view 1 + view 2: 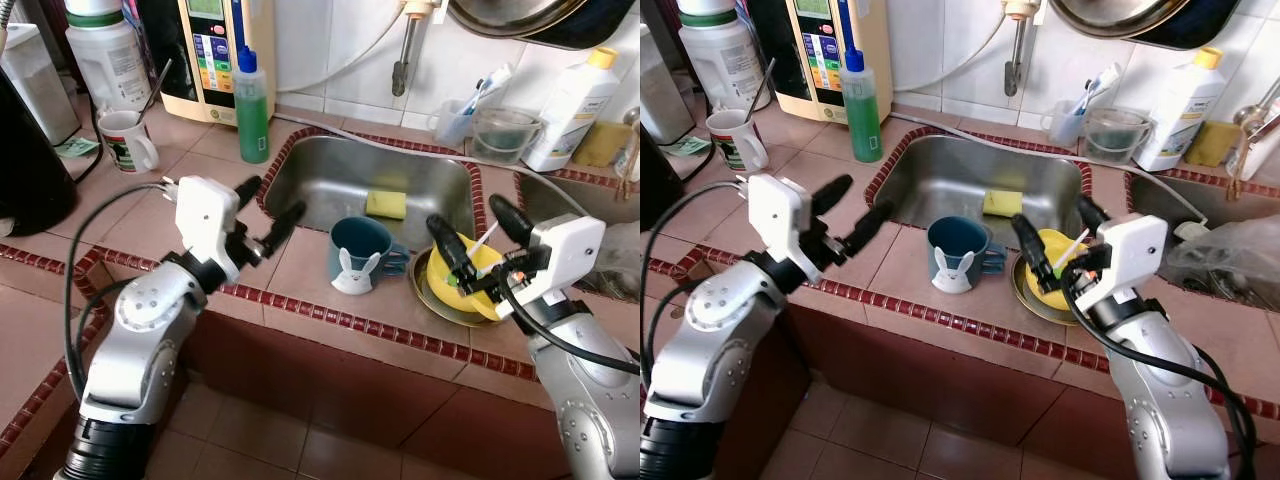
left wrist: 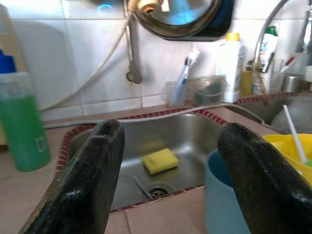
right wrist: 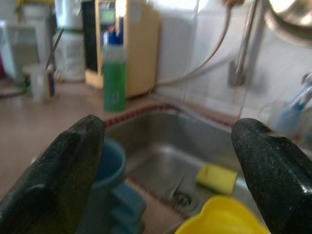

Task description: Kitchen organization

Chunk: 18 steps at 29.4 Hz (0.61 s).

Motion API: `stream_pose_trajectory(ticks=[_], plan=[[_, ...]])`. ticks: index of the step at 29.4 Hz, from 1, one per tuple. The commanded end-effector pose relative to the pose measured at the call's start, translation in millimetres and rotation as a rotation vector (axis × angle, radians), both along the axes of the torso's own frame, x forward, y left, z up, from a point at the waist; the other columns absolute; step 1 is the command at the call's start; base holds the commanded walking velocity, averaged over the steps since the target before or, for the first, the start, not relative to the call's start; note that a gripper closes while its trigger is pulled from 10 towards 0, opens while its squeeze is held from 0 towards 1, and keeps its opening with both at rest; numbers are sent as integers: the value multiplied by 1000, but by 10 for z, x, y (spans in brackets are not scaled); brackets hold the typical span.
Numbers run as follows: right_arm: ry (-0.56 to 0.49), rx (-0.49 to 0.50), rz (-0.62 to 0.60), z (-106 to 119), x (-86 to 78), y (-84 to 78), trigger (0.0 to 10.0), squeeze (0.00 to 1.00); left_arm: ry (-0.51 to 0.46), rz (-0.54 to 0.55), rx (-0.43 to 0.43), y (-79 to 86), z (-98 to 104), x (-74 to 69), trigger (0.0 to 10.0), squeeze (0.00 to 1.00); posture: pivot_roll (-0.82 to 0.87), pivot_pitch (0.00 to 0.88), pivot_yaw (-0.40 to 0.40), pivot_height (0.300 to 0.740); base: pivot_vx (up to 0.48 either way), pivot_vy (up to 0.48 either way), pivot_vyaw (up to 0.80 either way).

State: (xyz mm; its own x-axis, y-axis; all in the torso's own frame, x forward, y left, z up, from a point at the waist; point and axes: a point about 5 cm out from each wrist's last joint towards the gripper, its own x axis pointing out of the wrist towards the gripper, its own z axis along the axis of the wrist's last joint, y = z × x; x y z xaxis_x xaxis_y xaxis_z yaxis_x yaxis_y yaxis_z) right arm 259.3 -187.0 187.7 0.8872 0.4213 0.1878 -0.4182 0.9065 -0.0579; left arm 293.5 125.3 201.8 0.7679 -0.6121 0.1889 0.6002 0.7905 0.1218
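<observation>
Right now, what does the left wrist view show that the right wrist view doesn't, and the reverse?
Left wrist view, not the right: the white bottle with a yellow cap on the back ledge and the white straw in the yellow bowl.

Right wrist view, not the left: the cream appliance and the white mug with a utensil in it.

Both: the sink, the yellow sponge lying in it, the blue mug, the green bottle and the bowl.
</observation>
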Motion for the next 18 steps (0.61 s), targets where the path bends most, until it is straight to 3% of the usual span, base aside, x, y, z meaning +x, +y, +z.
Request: stream_pose_trajectory(ticks=[1, 7, 13, 18], plan=[[38, -4, 28, -50, -3, -29, 10000, 0, -10, -30, 6, -66, 9, -22, 10000, 0, -6, 52, -32, 740, 0, 0, 0], [138, -33, 154, -158, -32, -67, 10000, 0, 10, -221, 21, -359, -63, -172, 10000, 0, -15, 55, -36, 740, 0, 0, 0], [190, -61, 256, -213, -75, -45, 10000, 0, 11, -312, 67, -457, -116, -264, 10000, 0, -13, 59, -36, 740, 0, 0, 0], [242, -90, 347, -246, -93, -97, 10000, 0, 20, -345, 59, -576, -130, -322, 10000, 0, -17, 67, -36, 740, 0, 0, 0]])
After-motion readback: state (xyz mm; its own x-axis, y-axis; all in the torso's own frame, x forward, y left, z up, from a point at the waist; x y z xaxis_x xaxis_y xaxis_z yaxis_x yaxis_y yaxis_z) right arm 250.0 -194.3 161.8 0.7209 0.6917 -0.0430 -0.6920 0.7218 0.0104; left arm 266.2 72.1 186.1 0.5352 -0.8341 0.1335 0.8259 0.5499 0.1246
